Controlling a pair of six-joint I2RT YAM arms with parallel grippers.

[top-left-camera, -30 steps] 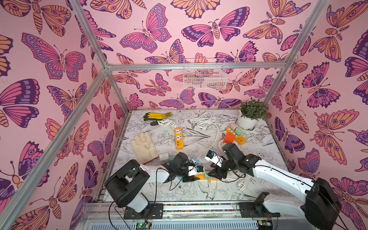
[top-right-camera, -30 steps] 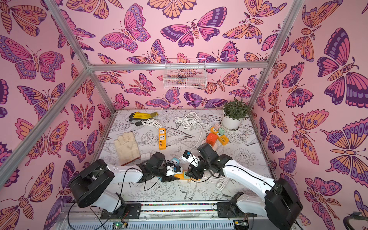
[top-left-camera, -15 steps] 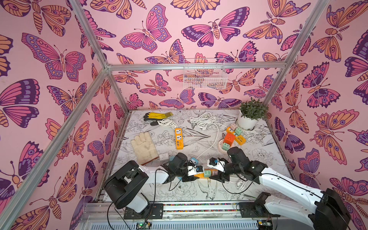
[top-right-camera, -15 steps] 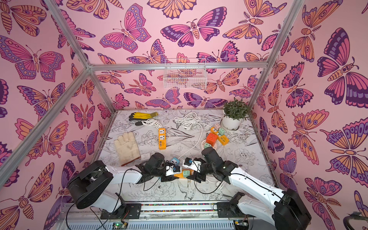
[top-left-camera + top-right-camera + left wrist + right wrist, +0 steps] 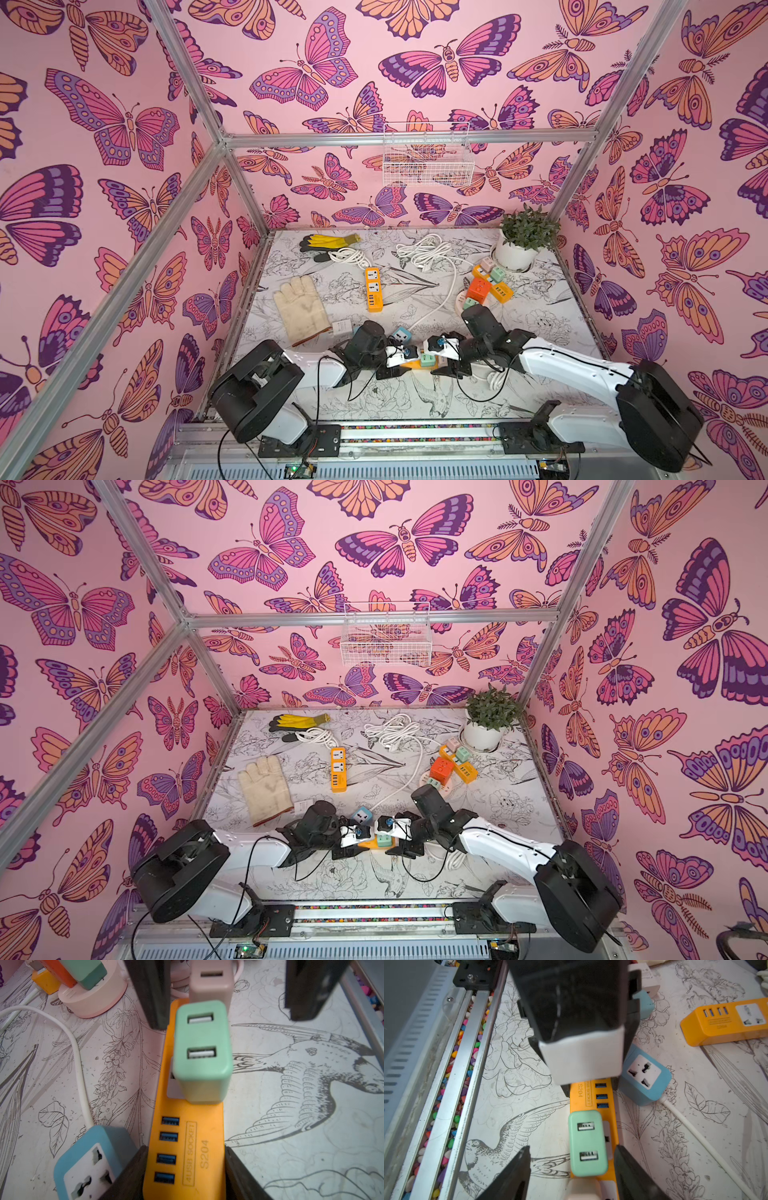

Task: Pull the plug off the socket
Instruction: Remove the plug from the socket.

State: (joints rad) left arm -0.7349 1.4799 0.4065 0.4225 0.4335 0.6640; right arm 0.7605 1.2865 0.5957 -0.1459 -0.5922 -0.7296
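Observation:
An orange power strip, the socket [image 5: 187, 1147] [image 5: 591, 1095] [image 5: 411, 365] [image 5: 368, 845], lies near the table's front edge. A mint-green USB plug [image 5: 201, 1043] [image 5: 586, 1142] [image 5: 427, 360] [image 5: 384, 840] stands in it, with a pale pink plug [image 5: 209, 982] [image 5: 583, 1190] right beside it. My left gripper [image 5: 184, 1167] [image 5: 395, 362] is shut on the strip's USB end, one finger on each long side. My right gripper [image 5: 572, 1157] [image 5: 442, 360] is open and straddles the green and pink plugs. One finger stands well clear of the plug and the other is close to the strip's edge.
A blue cube socket [image 5: 87, 1163] [image 5: 645, 1074] with a white cable sits against the strip. Behind are a second orange strip [image 5: 373, 289], a pink round socket [image 5: 91, 997] carrying cubes, a cream glove [image 5: 301, 307], coiled white cables [image 5: 424, 249] and a plant pot [image 5: 515, 253]. The metal front rail [image 5: 467, 1064] is close.
The right arm swung slightly to the right and came back over the plugs, its jaws widening and narrowing a little. The left gripper has kept its hold on the strip.

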